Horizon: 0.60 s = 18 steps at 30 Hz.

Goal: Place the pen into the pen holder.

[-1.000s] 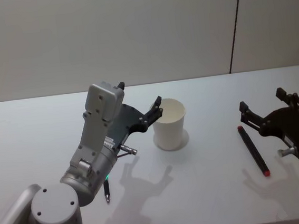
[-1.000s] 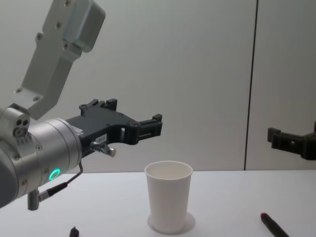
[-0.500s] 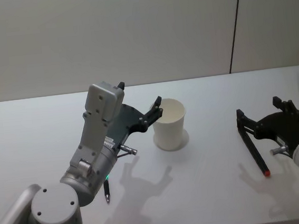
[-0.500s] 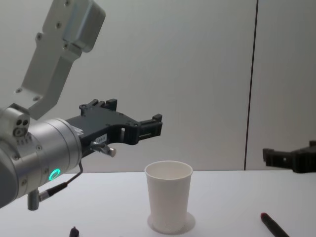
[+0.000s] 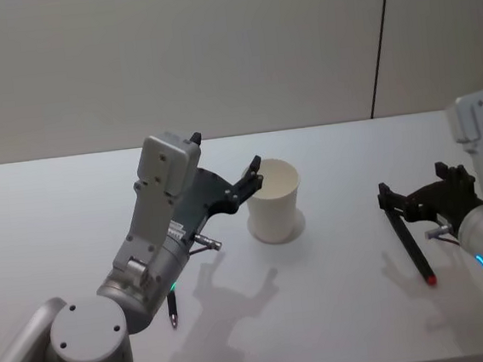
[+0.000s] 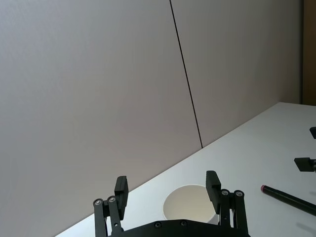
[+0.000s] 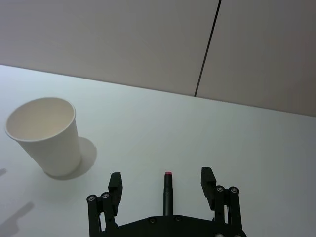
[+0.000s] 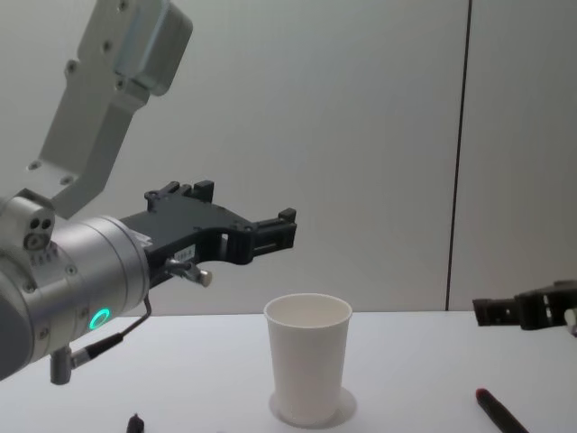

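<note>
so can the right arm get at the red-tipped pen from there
Probably yes: the right gripper hangs open above the pen, lined up along it, with nothing lying between them.

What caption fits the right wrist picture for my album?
Open right pincer lined up with the black pen, the white paper cup standing apart.

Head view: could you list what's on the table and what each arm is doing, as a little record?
holder: plain white paper cup, upright, empty
pen: black pen with red tip, lying flat, right of the cup
left end effector: open, raised, by the cup's left rim
right end effector: open, over the pen, not gripping it
</note>
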### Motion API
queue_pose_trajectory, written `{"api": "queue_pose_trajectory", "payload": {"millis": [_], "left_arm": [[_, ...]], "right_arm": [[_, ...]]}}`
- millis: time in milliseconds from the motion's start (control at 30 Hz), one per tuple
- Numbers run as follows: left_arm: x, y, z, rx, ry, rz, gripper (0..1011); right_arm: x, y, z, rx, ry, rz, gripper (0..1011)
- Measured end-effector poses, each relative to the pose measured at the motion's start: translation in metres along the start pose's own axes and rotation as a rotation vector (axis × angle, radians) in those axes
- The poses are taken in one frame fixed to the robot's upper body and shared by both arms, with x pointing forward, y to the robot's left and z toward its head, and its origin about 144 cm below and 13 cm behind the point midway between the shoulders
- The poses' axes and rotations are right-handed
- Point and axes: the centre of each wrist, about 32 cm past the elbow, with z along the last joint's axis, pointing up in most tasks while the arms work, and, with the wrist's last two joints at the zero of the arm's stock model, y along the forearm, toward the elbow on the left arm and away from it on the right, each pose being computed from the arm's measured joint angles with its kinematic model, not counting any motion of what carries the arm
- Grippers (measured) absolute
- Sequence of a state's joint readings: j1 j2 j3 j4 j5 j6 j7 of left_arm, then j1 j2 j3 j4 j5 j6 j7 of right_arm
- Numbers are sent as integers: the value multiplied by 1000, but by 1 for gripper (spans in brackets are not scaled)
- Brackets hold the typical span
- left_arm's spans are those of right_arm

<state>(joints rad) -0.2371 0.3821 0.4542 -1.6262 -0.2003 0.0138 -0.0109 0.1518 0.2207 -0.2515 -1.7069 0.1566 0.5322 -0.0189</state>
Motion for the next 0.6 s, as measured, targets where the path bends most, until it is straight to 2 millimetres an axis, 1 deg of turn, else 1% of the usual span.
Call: {"api": "queue_pose_trajectory", "payload": {"millis": [200, 333, 600], "left_arm": [[0, 0, 0, 0, 0, 0, 1000], [0, 0, 0, 0, 0, 0, 1000], [0, 0, 0, 0, 0, 0, 1000]], "right_arm": [[2, 14, 11, -79, -5, -7, 1001], [3, 19, 16, -114, -4, -10, 1001], [8, 37, 26, -207, 3, -23, 1001]]}}
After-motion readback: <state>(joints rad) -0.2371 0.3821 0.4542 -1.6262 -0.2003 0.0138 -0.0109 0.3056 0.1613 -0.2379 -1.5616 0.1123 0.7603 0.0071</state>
